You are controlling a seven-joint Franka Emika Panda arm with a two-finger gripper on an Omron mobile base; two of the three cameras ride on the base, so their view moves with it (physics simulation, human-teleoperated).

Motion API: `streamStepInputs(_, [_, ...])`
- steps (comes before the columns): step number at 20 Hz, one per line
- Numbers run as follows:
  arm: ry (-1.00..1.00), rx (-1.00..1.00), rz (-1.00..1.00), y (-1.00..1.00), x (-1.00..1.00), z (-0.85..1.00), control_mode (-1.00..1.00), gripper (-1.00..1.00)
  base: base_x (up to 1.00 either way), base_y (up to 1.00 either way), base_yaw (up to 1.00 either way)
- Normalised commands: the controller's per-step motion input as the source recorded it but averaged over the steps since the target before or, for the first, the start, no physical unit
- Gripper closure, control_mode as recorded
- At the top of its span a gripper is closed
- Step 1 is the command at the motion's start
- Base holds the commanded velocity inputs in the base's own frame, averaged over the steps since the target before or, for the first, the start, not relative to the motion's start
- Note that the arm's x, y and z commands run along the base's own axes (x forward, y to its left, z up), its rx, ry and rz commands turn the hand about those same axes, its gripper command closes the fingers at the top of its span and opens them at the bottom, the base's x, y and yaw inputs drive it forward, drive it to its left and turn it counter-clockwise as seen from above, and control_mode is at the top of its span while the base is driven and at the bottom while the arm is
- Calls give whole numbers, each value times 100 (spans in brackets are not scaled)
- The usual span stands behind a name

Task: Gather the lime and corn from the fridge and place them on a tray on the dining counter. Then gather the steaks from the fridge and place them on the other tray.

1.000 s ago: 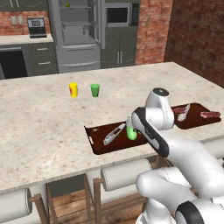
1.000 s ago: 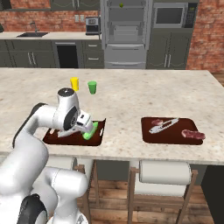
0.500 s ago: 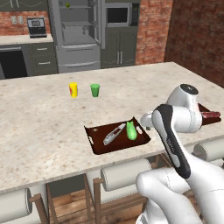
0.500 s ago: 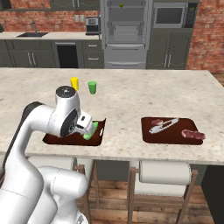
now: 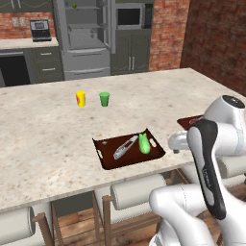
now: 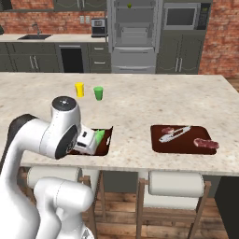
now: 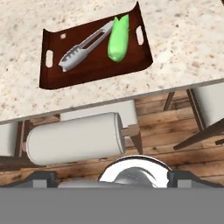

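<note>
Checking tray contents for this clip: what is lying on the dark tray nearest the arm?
On the tray lie silver tongs and a pale green corn, side by side. No lime there. Nothing covers the tray in the hand view.

A beige speckled kitchen island countertop [image 5: 43, 144] is seen. A dark brown tray [image 7: 94, 65] carries a light green corn [image 7: 118, 38] and silver tongs [image 7: 85, 46]. A reddish-pink steak [image 6: 206, 144], yellow cup [image 5: 80, 98] and green cup [image 5: 104, 99] are shown.

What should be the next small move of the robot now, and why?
Probably turn back toward the fridge for the lime. The corn already lies on the near tray beside the tongs, and the lime seems still on a fridge shelf.
</note>
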Motion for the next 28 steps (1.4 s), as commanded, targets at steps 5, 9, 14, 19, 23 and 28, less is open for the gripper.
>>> streamStepInputs(5, [-6, -1, 4, 2, -87, 35, -100, -100, 0, 0, 0])
streamStepInputs(9, [2, 0, 0, 10, -22, -2, -100, -100, 0, 0, 0])
streamStepInputs(14, [-7, -3, 0, 0, -17, 0, 100, -100, -17, -7, -1])
streamStepInputs(19, [0, 0, 0, 0, 0, 0, 100, -100, -80, -87, -18])
streamStepInputs(23, [0, 0, 0, 0, 0, 0, 100, -100, -20, -100, -15])
streamStepInputs(28, [0, 0, 0, 0, 0, 0, 100, -100, 12, -100, -2])
